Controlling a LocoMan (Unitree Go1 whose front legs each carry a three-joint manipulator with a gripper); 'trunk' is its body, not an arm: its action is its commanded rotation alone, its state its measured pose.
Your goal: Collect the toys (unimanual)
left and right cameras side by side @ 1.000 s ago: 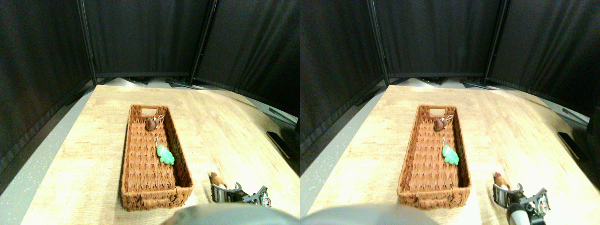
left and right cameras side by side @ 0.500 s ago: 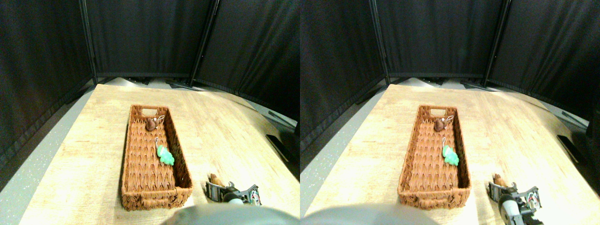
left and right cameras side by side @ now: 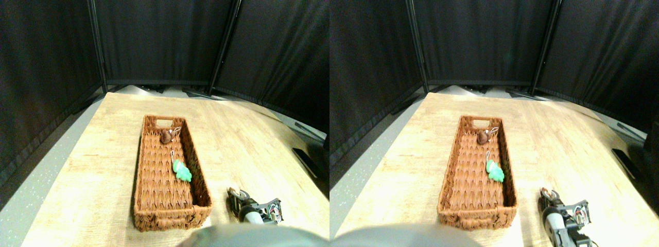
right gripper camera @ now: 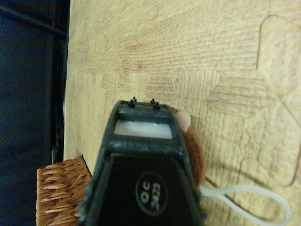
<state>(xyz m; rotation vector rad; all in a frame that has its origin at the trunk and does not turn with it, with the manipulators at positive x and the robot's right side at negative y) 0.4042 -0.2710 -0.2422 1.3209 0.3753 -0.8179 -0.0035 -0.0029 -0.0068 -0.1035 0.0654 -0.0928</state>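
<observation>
Now the step looks like grasping the brown toy (right gripper camera: 194, 157) lying on the counter (left and right cameras side by side: 247, 139) just right of the basket (left and right cameras side by side: 139, 206), near its front corner. To do it well, the tool (left and right cameras side by side: 238, 196) should straddle the plush body, not its white string loop (right gripper camera: 256, 200), and lift clear of the basket's wall before crossing over. Whether the tool's jaws are apart or together cannot be told. The arm lies low, reaching forward beside the basket. A green toy (left and right cameras side by side: 181, 170) and another dark brown toy (left and right cameras side by side: 166, 136) already lie inside the basket.
</observation>
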